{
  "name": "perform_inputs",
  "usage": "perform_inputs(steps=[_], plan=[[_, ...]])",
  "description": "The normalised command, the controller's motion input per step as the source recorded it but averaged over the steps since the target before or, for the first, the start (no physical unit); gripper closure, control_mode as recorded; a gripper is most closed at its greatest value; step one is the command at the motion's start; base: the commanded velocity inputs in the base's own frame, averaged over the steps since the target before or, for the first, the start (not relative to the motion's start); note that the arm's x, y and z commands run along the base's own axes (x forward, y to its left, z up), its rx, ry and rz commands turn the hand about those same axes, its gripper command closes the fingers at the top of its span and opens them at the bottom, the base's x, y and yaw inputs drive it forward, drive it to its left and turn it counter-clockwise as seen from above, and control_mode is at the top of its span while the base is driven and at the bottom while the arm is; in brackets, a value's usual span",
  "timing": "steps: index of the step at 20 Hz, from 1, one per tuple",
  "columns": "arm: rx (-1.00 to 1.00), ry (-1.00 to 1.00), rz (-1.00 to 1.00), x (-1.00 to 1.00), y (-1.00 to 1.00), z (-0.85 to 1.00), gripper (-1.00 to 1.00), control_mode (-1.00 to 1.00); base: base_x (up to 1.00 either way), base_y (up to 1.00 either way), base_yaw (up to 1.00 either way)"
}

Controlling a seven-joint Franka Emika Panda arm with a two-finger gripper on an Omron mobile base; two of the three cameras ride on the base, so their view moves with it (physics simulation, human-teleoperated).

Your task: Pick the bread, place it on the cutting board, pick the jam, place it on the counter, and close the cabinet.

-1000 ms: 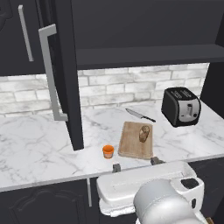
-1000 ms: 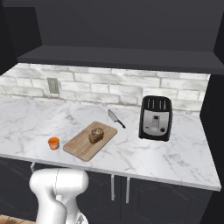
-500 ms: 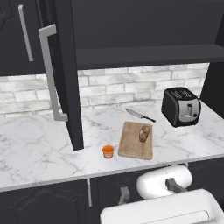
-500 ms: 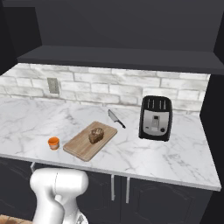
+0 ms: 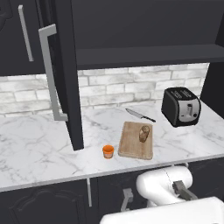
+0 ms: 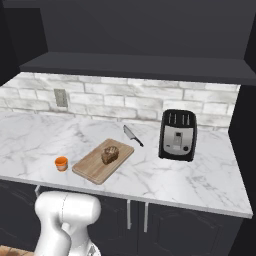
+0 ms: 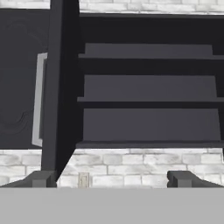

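The brown bread (image 5: 144,133) (image 6: 110,155) stands on the wooden cutting board (image 5: 131,146) (image 6: 92,167). Left of the board, the orange jam (image 5: 108,151) (image 6: 61,163) sits on the white marble counter (image 5: 35,148) (image 6: 190,175). The dark cabinet's door (image 5: 65,74) (image 7: 61,87) stands open, its silver handle (image 5: 50,74) (image 7: 39,100) on the outer face. In the hand view my gripper (image 7: 111,179) is open and holds nothing. It faces the cabinet's bare shelves (image 7: 148,100) from a distance.
A black toaster (image 5: 180,106) (image 6: 178,134) stands right of the board, and a knife (image 5: 140,115) (image 6: 132,135) lies behind it. A wall outlet (image 6: 61,98) sits in the brick backsplash. The open door juts out over the counter's left part.
The arm's white links have shifted at the bottom of the left base view, swinging right and lower. Bread, jam, board and cabinet door have not moved.
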Motion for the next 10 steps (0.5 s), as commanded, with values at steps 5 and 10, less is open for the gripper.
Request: perform_inputs(steps=[5, 10], plan=[[0.03, -0.06, 0.0, 0.0, 0.0, 0.09, -1.0, -1.0, 0.0, 0.0, 0.0], [0.0, -0.04, 0.0, 0.0, 0.04, 0.0, -1.0, -1.0, 0.0, 0.0, 0.0]])
